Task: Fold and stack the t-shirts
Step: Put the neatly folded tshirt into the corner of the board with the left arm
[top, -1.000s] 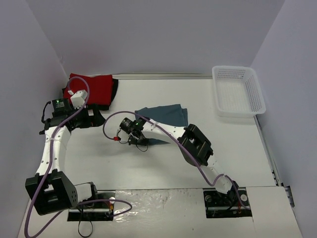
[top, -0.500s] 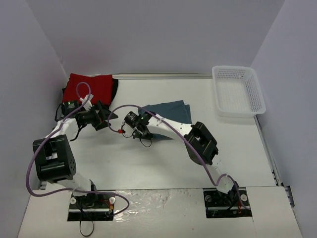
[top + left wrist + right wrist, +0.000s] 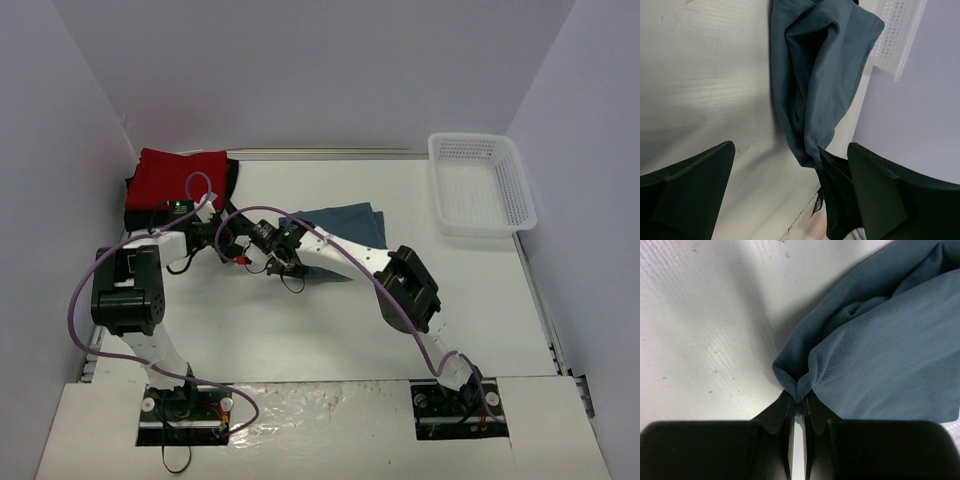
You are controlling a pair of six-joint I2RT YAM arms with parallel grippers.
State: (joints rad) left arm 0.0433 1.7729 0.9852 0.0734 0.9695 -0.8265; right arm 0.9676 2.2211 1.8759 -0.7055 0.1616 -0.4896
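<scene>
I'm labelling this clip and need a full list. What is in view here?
teal t-shirt: one, slate-blue, bunched at mid-table
red t-shirt: one, bright red, far left corner
black t-shirt: one, black, under the red t-shirt, only its edges showing
basket: one, white lattice, far right
table: one, white
left gripper: one, black fingers, open, facing the teal t-shirt
right gripper: one, black fingers, shut on a corner of the teal t-shirt

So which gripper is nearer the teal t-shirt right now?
Right. The right gripper is shut on a bunched corner of the teal t-shirt; the left gripper is open just beside that corner, holding nothing.
</scene>
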